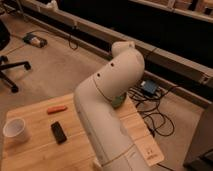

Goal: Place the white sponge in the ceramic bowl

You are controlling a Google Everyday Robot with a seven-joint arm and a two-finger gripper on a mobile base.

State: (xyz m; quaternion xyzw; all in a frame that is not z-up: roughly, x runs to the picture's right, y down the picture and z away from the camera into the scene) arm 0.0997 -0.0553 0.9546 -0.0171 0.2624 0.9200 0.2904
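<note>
My arm (107,115): the biggest thing here. It rises from the lower middle, bends over the far right part of the table, and ends in a rounded joint at the top.
Table (35,152): light wood, under my arm and to its left.
White cup (15,129): upright near the left edge, well apart from my arm. It is not the target.
Ceramic bowl (118,101): only a green sliver shows, just behind my arm at the far right side of the table. The rest is hidden.
Black object (58,132): flat and oblong, lying between the cup and my arm.
Orange object (57,109): small and thin, lying beyond the black one.
Gripper: behind my own arm, somewhere on the bowl side. It is half open and still opening; I cannot tell if it is holding something.
White sponge: I do not see it anywhere, neither on the bare wood nor in the visible part of the bowl.
Progress: I judge that I am reaching toward the bowl, so it may be the placing step. Whether the sponge is already inside I cannot confirm. What is left is the release, if not done, and then pulling back.
Direction and long axis: for the sponge, unknown. The bowl is round, so it has no long axis, and I suppose its mouth faces up.
</note>
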